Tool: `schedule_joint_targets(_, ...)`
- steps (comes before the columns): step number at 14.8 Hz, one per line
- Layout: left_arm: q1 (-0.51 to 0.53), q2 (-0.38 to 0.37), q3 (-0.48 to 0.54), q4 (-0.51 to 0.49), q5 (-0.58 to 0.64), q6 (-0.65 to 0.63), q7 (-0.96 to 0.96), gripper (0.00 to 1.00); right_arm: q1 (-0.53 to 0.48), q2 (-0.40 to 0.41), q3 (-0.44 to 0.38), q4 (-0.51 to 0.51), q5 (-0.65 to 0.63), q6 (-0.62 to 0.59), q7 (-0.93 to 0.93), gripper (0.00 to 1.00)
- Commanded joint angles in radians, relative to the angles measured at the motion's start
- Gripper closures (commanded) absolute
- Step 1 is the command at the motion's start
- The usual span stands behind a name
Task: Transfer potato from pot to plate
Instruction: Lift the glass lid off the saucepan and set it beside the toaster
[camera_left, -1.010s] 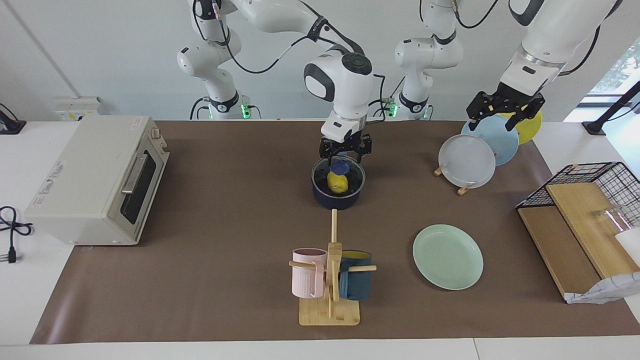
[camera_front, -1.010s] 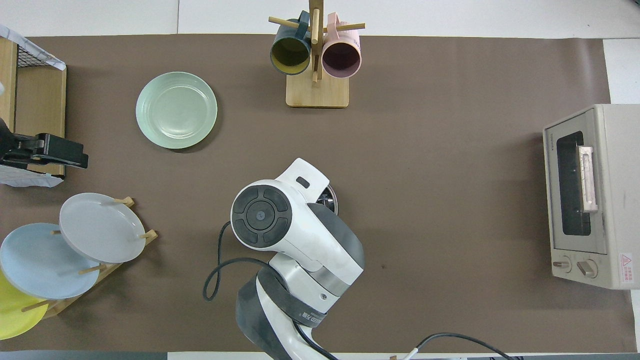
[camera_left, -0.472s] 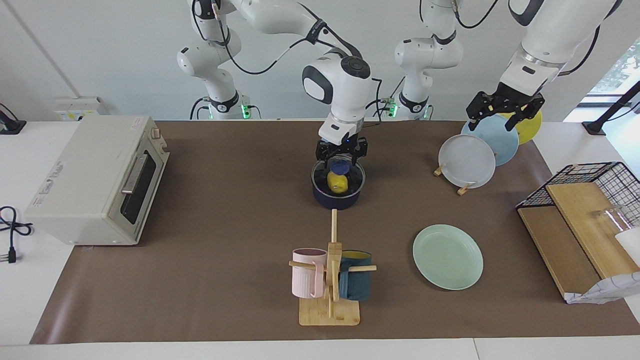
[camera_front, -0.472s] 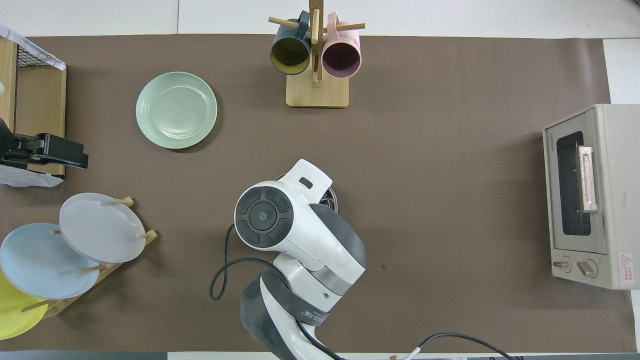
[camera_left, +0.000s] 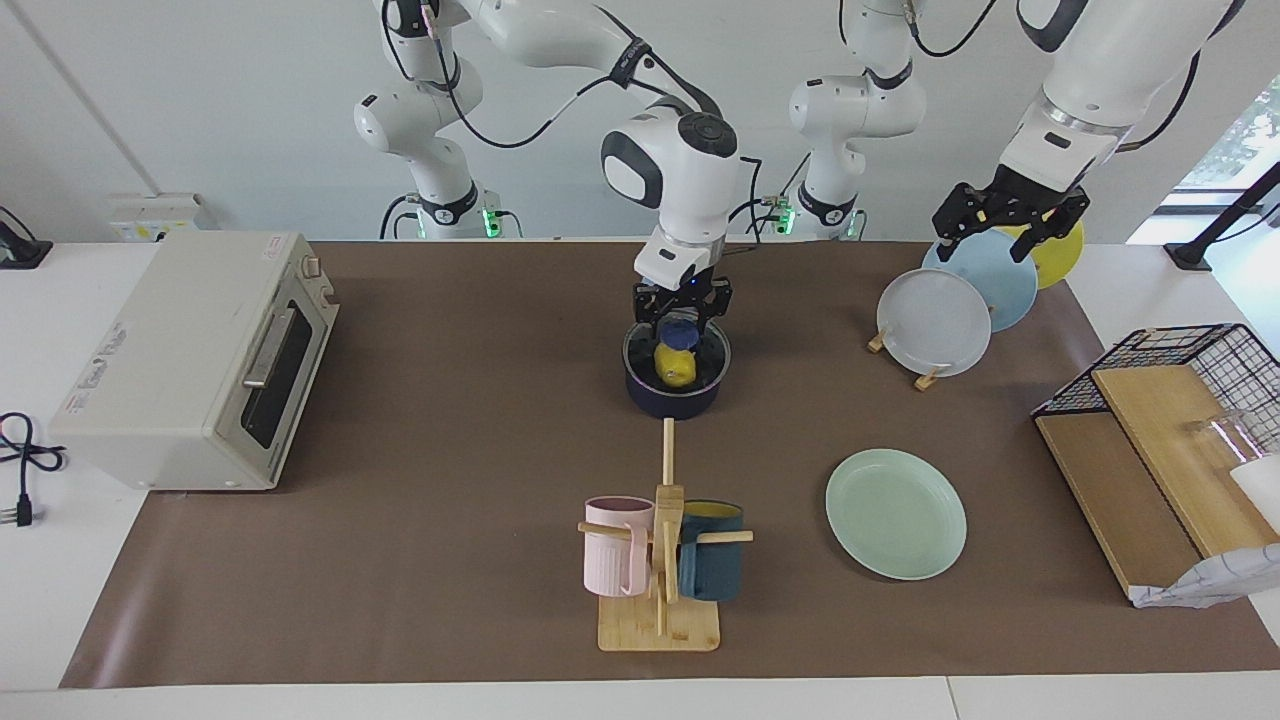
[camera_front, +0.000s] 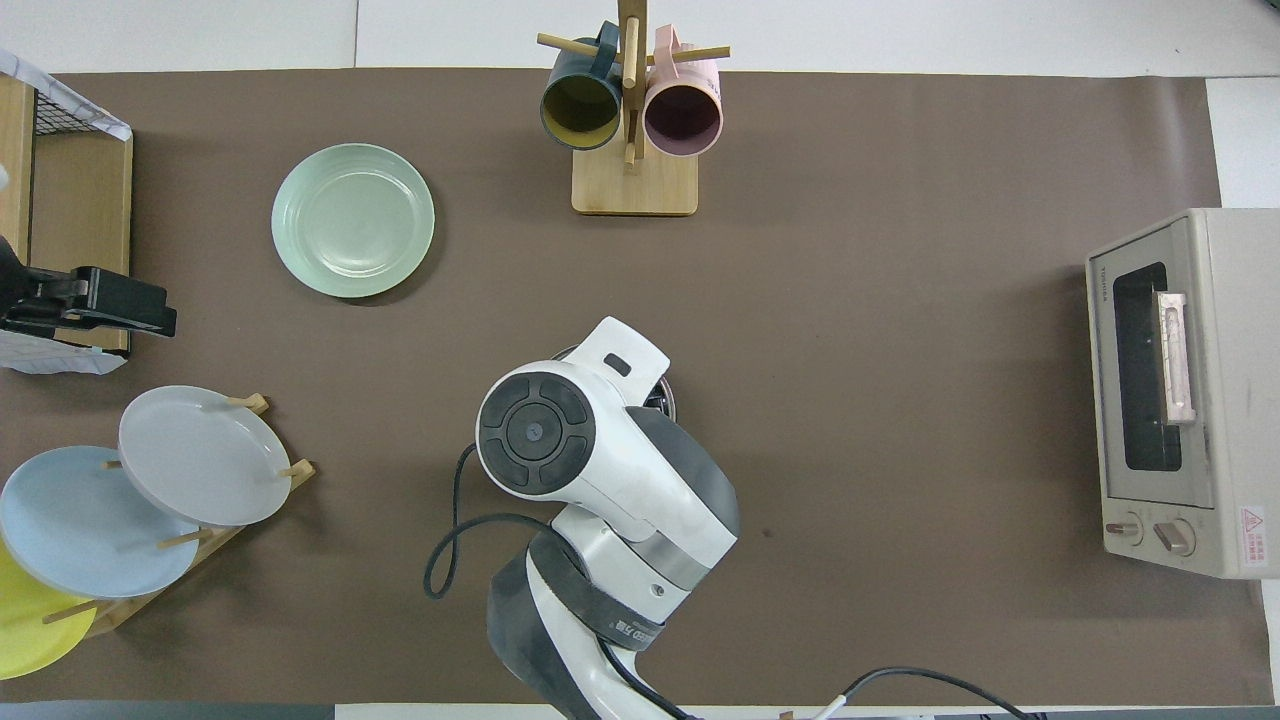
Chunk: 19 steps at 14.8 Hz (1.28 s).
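The yellow potato (camera_left: 676, 366) lies in the dark navy pot (camera_left: 672, 398) at the middle of the table. A small blue rounded piece (camera_left: 680, 328) shows just above the potato. My right gripper (camera_left: 681, 312) hangs low over the pot, open, its fingers on either side of that blue piece. In the overhead view the right arm hides the potato, and only a bit of the pot's rim (camera_front: 664, 396) shows. The mint-green plate (camera_left: 895, 512) lies empty, farther from the robots than the pot, toward the left arm's end; it also shows in the overhead view (camera_front: 352, 220). My left gripper (camera_left: 992, 232) waits open high beside the plate rack.
A plate rack (camera_left: 925, 378) holds grey-white (camera_left: 932, 322), light blue and yellow plates. A mug tree (camera_left: 662, 560) with pink and dark teal mugs stands farther out than the pot. A toaster oven (camera_left: 195, 360) sits at the right arm's end, a wire basket (camera_left: 1190, 370) at the left arm's.
My right gripper has shifted slightly toward the toaster oven and lower over the pot, and its wrist has turned a little. The potato, pot, plate and left arm have not moved.
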Motion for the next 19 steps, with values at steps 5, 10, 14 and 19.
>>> schedule_joint_targets(5,-0.005,-0.014,0.003,-0.019,0.003,0.013,0.012,0.0,-0.012,-0.026,0.005,-0.034,-0.007,0.034,-0.012,0.74)
schedule_joint_targets(10,-0.005,-0.016,0.003,-0.019,0.0,0.016,0.012,0.0,-0.015,-0.021,0.002,0.024,-0.01,-0.017,-0.021,0.87)
schedule_joint_targets(14,-0.005,-0.016,0.003,-0.019,0.0,0.016,0.011,0.0,-0.097,-0.023,-0.004,0.116,-0.01,-0.123,-0.109,0.87)
schedule_joint_targets(19,-0.035,-0.036,0.0,-0.065,-0.004,0.064,-0.018,0.0,-0.338,-0.053,-0.002,0.105,0.005,-0.205,-0.469,0.93)
